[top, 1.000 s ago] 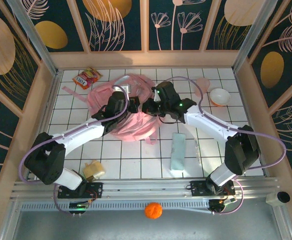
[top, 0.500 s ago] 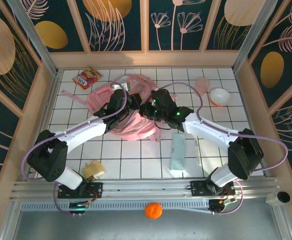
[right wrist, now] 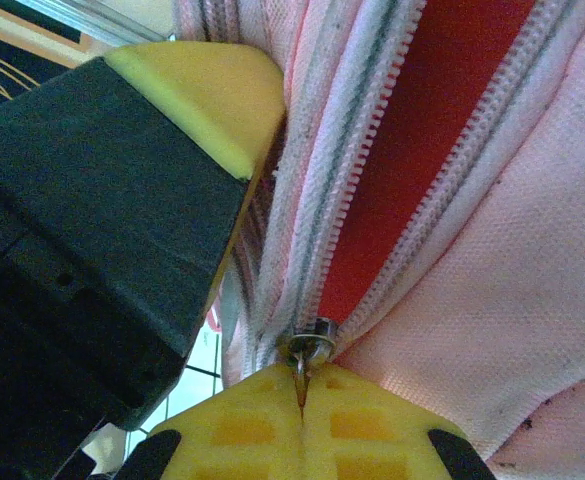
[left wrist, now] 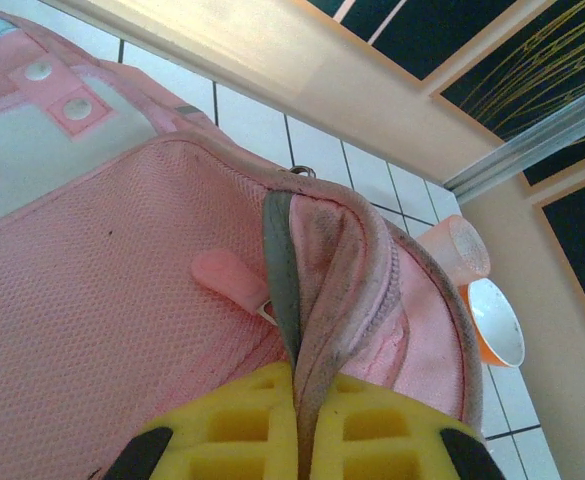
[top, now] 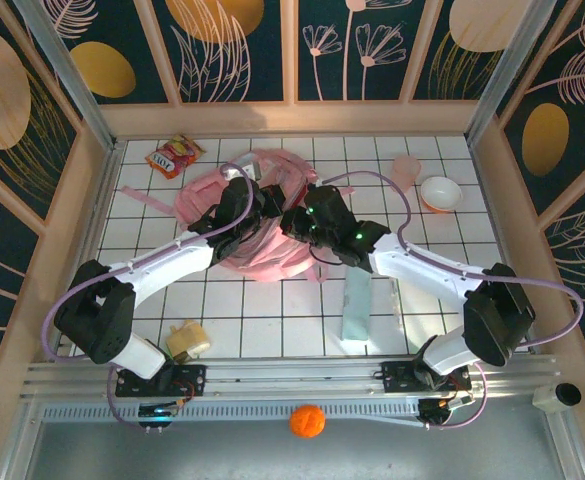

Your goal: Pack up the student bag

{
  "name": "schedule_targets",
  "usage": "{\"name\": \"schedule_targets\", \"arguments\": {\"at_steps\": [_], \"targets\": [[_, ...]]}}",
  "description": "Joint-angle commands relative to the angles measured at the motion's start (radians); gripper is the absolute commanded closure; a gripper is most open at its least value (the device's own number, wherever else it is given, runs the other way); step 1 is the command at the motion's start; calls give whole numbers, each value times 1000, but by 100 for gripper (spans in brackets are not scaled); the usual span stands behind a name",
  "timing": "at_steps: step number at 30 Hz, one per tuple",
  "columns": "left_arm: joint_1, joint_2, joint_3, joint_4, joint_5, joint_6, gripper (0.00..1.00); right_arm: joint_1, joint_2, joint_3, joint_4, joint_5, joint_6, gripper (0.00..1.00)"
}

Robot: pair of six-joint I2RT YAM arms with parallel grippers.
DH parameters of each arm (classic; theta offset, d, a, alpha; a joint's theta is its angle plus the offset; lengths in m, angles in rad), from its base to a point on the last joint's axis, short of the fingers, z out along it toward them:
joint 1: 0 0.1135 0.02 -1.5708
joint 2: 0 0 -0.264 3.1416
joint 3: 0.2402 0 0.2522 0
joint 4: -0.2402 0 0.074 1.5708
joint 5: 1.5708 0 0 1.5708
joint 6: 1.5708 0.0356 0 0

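Observation:
The student bag point(top: 264, 245), soft pale pink, lies at the middle back of the tiled table. My left gripper point(top: 255, 206) is over its top, shut on a fold of the bag's rim point(left wrist: 317, 330) beside a grey strap. My right gripper point(top: 298, 222) meets it from the right, shut on the metal zip pull point(right wrist: 302, 372). Just above the slider point(right wrist: 310, 348) the zip stands parted, and red shows through the gap point(right wrist: 422, 130). The left gripper's black and yellow finger point(right wrist: 102, 200) sits close beside the zip in the right wrist view.
A red snack packet point(top: 175, 156) lies at the back left. A pink cup point(top: 406, 168) and an orange-and-white bowl point(top: 440, 192) stand at the back right. A pale green box point(top: 356, 302) lies near right, a yellowish item point(top: 188, 340) near left, and an orange ball point(top: 308, 421) below the rail.
The right gripper has turned a little with the zip pull. The left gripper shifted slightly away. The bag has settled flatter and its left strap has slid slightly outward and nearer.

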Motion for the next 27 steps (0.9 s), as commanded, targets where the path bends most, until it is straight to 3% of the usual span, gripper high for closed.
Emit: {"name": "schedule_targets", "arguments": {"at_steps": [1,6,13,27], "targets": [[21,-56,35,255,-41,-8,100,19,-22,-11,-109,-156,-52,100],[21,-93,-8,243,25,18,100,-46,-10,-1,-126,-213,-122,100],[19,-127,-69,269,44,-98,100,-149,-5,12,-154,-242,-228,100],[20,-1,96,355,-96,-169,100,-79,-18,0,-131,-178,-195,100]]}}
